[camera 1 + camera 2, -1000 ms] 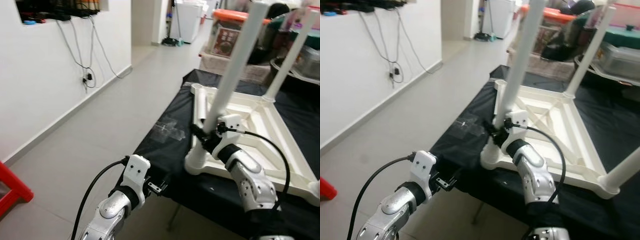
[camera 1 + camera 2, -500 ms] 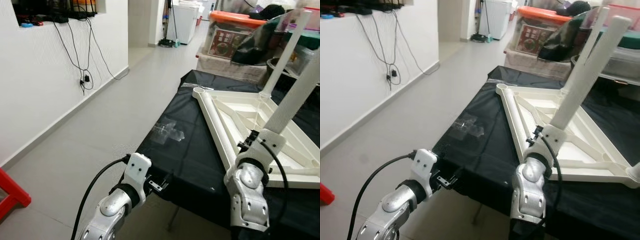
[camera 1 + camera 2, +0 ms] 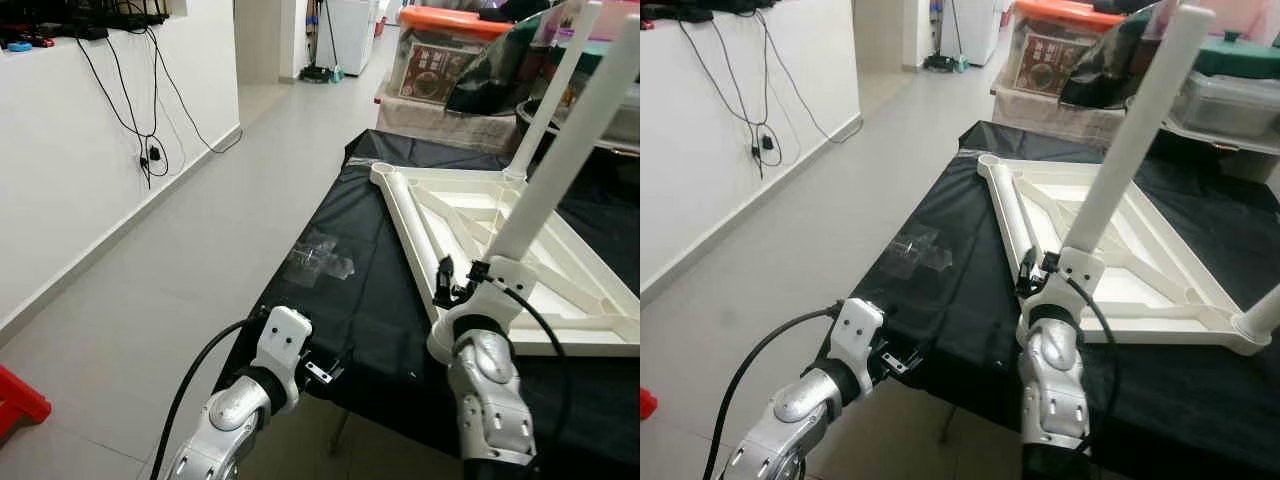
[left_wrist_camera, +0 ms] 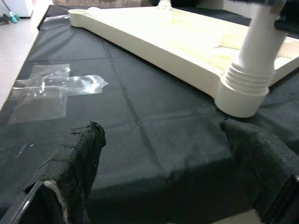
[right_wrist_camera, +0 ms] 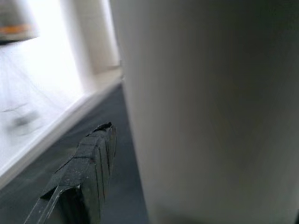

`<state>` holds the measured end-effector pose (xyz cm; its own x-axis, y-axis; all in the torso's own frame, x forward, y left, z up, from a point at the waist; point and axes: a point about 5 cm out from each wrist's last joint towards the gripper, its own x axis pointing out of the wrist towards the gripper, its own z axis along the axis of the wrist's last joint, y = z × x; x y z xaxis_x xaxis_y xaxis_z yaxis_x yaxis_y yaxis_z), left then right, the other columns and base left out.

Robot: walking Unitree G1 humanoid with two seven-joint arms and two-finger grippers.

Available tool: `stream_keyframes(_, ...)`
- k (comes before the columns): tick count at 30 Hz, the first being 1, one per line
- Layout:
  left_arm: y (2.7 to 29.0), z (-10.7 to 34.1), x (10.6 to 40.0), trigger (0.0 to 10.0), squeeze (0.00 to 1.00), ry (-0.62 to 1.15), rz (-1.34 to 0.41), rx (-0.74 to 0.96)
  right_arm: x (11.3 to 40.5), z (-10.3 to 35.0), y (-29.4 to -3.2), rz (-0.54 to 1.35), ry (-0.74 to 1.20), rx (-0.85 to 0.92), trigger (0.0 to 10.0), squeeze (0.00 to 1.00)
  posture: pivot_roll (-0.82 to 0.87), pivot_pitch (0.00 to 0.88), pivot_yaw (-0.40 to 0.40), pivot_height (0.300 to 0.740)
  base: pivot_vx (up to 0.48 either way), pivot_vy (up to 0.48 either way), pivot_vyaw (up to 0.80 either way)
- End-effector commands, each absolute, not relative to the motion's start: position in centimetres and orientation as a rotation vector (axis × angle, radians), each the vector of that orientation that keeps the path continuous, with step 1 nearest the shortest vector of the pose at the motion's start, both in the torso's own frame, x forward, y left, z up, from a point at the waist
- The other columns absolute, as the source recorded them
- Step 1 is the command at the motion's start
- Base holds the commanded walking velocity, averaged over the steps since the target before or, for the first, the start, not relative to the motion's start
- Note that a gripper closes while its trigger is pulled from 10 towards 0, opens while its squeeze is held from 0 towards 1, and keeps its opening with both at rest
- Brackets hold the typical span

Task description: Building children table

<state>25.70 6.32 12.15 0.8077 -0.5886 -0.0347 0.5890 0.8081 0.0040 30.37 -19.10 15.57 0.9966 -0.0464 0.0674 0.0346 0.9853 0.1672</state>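
The table top [image 3: 520,240] lies upside down on the black-draped bench [image 3: 375,300], right of centre in the left eye frame, its ribbed underside facing up. A white leg [image 3: 560,140] stands in the near corner socket [image 4: 243,93], at lower centre-right of the frame. Its long axis runs from the socket up toward the upper right, tilted away from plumb. A second leg [image 3: 545,95] rises at the far corner, upper right.

The right end effector [image 3: 462,283] sits at the foot of the near leg, just above the socket, with the leg running between its fingers [image 5: 88,172]. One finger lies close beside the leg. Whether the fingers press on it cannot be told.

The left end effector [image 4: 163,182] hovers at the near bench edge, lower centre-left of the frame, its fingers spread wide and holding nothing. The socket lies ahead of it across bare black cloth, so the right arm is the nearer to the work.

Judged from this, the coming move is seating or turning the leg about its long axis.

Open room: the bench's near edge runs just below the socket, and the floor [image 3: 200,230] opens to the left. A scrap of clear plastic [image 3: 320,257] lies on the cloth left of the top, well apart from both end effectors. Storage boxes [image 3: 450,65] crowd the upper right behind the bench.
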Motion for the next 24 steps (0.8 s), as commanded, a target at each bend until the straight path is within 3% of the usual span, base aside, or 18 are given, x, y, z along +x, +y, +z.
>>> stream_keyframes(1, 6.1, 11.9, 25.9, 10.0, 0.00, 0.035, -0.632, 0.020, 30.5, 15.2, -18.5, 0.179, -0.026, 0.206, 10.0, 0.00, 0.14, 0.000, -0.083, 0.740, 0.000, 0.000, 0.00)
stream_keyframes(2, 6.1, 11.9, 25.9, 10.0, 0.00, 0.035, -0.632, 0.020, 30.5, 15.2, -18.5, 0.179, -0.026, 0.206, 10.0, 0.00, 0.14, 0.000, -0.083, 0.740, 0.000, 0.000, 0.00)
stream_keyframes(3, 6.1, 12.0, 26.0, 10.0, 0.00, 0.028, -0.632, 0.020, 30.3, 15.6, -18.7, 0.312, -0.011, 0.205, 10.0, 0.00, 0.13, 0.000, -0.086, 0.740, 0.000, 0.000, 0.00)
stream_keyframes(5, 6.1, 12.0, 26.0, 10.0, 0.00, 0.028, -0.632, 0.020, 30.3, 15.6, -18.7, 0.312, -0.011, 0.205, 10.0, 0.00, 0.13, 0.000, -0.086, 0.740, 0.000, 0.000, 0.00)
stream_keyframes(7, 6.0, 12.0, 26.2, 10.0, 0.00, 0.020, -0.631, 0.020, 30.0, 16.4, -18.8, 0.541, 0.007, 0.194, 10.0, 0.00, 0.14, 0.000, -0.089, 0.740, 0.000, 0.000, 0.00)
stream_keyframes(11, 5.9, 11.9, 26.4, 10.0, 0.00, 0.018, -0.632, 0.018, 29.9, 17.2, -18.6, 0.725, 0.020, 0.169, 10.0, 0.00, 0.15, 0.000, -0.094, 0.740, 0.000, 0.000, 0.00)
stream_keyframes(13, 5.8, 11.8, 26.5, 10.0, 0.00, 0.019, -0.637, 0.019, 30.0, 17.6, -18.0, 0.913, 0.034, 0.119, 10.0, 0.00, 0.16, 0.000, -0.113, 0.740, 0.000, 0.000, 0.00)
stream_keyframes(23, 5.9, 11.0, 26.5, 10.0, 0.00, 0.040, -0.637, 0.004, 30.3, 17.8, -16.4, 1.117, 0.051, 0.133, 10.0, 0.00, 0.17, 0.000, -0.122, 0.740, 0.000, 0.000, 0.00)
stream_keyframes(24, 5.9, 10.8, 26.4, 10.0, 0.00, 0.043, -0.641, 0.003, 30.3, 17.6, -16.0, 1.138, 0.062, 0.131, 4.4, 0.00, 0.17, 0.000, -0.120, 0.740, 0.000, 0.000, 0.00)
